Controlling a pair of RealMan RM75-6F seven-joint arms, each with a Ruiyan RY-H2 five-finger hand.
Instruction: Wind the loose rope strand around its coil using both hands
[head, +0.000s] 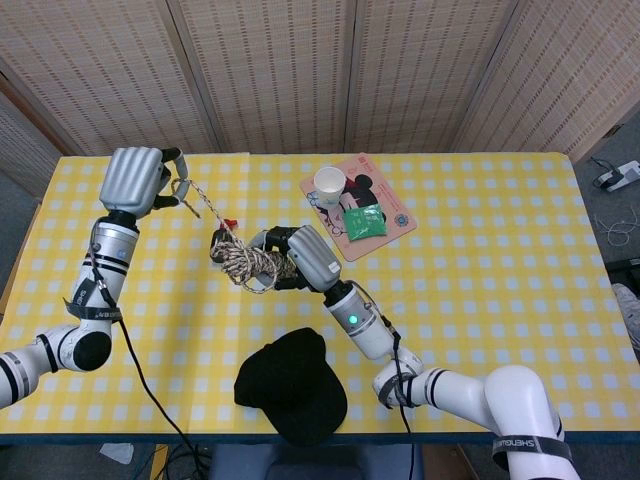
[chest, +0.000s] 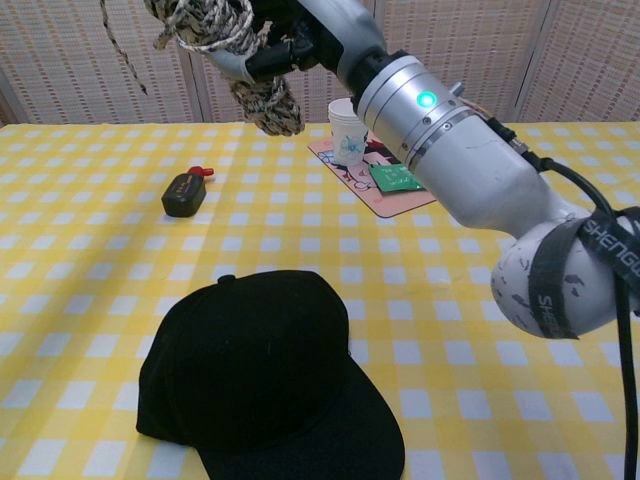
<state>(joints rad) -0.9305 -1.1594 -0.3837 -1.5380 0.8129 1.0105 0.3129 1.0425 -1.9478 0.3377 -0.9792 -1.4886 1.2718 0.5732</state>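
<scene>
My right hand grips a speckled rope coil and holds it high above the table; in the chest view the rope coil fills the top edge with the right hand behind it. A loose strand runs taut up and left from the coil to my left hand, which pinches its end near the table's far left corner. The left hand is out of the chest view; only a thin piece of the strand shows there.
A black cap lies at the near edge. A small black device with a red tip sits under the rope. Further back, a pink mat carries a paper cup and a green packet.
</scene>
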